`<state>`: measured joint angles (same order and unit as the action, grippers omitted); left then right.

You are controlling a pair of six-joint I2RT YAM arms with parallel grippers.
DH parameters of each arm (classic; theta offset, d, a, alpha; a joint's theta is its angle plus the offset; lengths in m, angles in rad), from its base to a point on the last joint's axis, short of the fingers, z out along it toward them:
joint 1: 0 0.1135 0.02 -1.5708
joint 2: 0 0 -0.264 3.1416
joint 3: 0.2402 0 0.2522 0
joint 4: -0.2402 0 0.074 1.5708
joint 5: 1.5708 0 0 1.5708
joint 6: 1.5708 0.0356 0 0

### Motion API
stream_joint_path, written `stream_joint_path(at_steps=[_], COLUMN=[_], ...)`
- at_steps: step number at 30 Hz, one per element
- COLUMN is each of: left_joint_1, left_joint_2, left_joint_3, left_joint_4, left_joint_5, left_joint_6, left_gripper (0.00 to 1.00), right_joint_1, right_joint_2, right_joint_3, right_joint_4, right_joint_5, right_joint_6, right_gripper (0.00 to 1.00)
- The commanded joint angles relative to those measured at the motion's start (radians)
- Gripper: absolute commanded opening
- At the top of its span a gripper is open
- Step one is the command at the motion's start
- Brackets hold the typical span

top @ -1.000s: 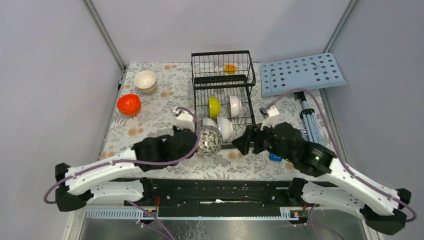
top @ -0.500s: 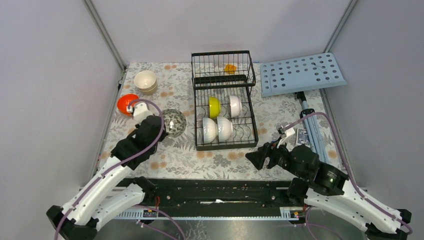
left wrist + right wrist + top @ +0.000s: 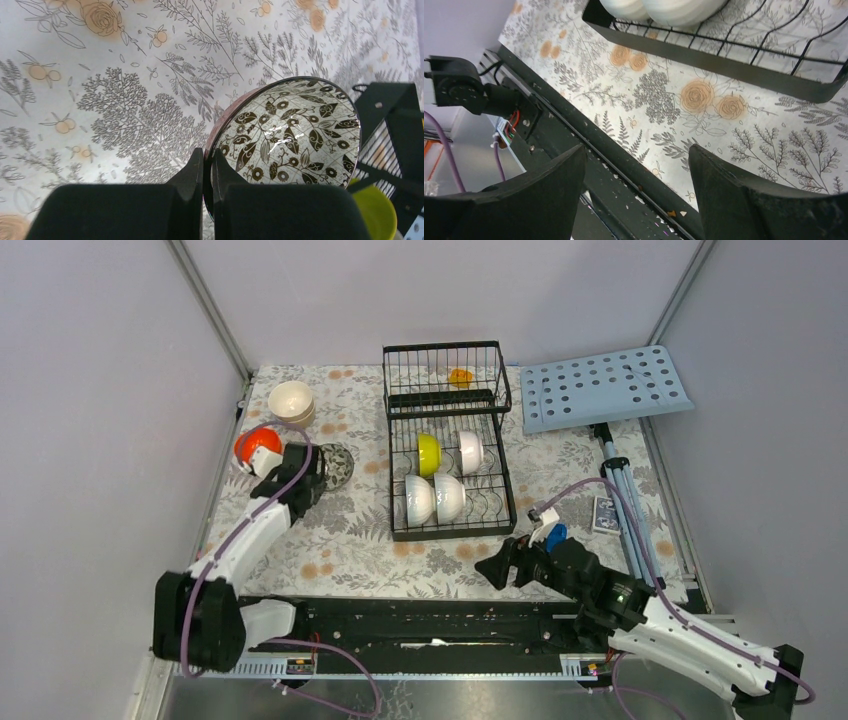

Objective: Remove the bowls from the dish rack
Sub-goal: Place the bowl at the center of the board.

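A: Where is the pink-speckled round bowl with the dark leaf pattern inside (image 3: 336,464)?

B: Out of the large black wire dish rack (image 3: 392,485), well to its left, over the floral tablecloth (image 3: 350,530). The left gripper (image 3: 206,167) pinches the bowl's rim, with one finger on each side of the wall. The bowl is tilted. I cannot tell whether its base touches the cloth.

A: What else sits left of the rack?

B: A glossy orange bowl (image 3: 255,443), farther from the rack than the patterned one and partly hidden by the left wrist. There is also a stack of cream bowls (image 3: 291,402), left of the rack's raised basket.

A: And inside the rack?

B: Four bowls stand on edge in the tined flat base. A yellow-green bowl (image 3: 428,453) and a white bowl (image 3: 470,451) stand in the row nearer the basket. Two more white bowls (image 3: 419,498) stand side by side at the rack's front edge. A small orange thing (image 3: 460,376) lies in the raised basket, too small to tell what it is.

A: The right gripper?

B: The right gripper (image 3: 497,567) hangs just in front of the rack's front right corner, fingers spread wide with nothing between them.
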<state>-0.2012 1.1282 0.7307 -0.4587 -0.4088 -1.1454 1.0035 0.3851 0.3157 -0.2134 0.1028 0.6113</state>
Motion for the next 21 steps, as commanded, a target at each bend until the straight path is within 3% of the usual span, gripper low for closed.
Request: stream_joint_path(at_steps=[1, 10, 21], left_joint_1=[0.033, 0.043, 0.041], left_joint_2=[0.143, 0.553, 0.741], left_joint_3=[0.149, 0.436, 0.541], left_joint_4=[0.150, 0.175, 0.234], left_joint_5=[0.013, -0.008, -0.012], left_joint_6=[-0.157, -0.196, -0.313], left_gripper=[0.00, 0.00, 0.00], right_joint_1=[0.007, 0.007, 0.006], right_joint_2=[0.039, 0.048, 0.030], right_joint_3=[-0.037, -0.099, -0.146], right_joint_4=[0.129, 0.148, 0.170], right_joint_5=[-0.009, 0.076, 0.224], right_joint_6=[0.021, 0.051, 0.103], right_gripper=[0.82, 0.81, 0.79])
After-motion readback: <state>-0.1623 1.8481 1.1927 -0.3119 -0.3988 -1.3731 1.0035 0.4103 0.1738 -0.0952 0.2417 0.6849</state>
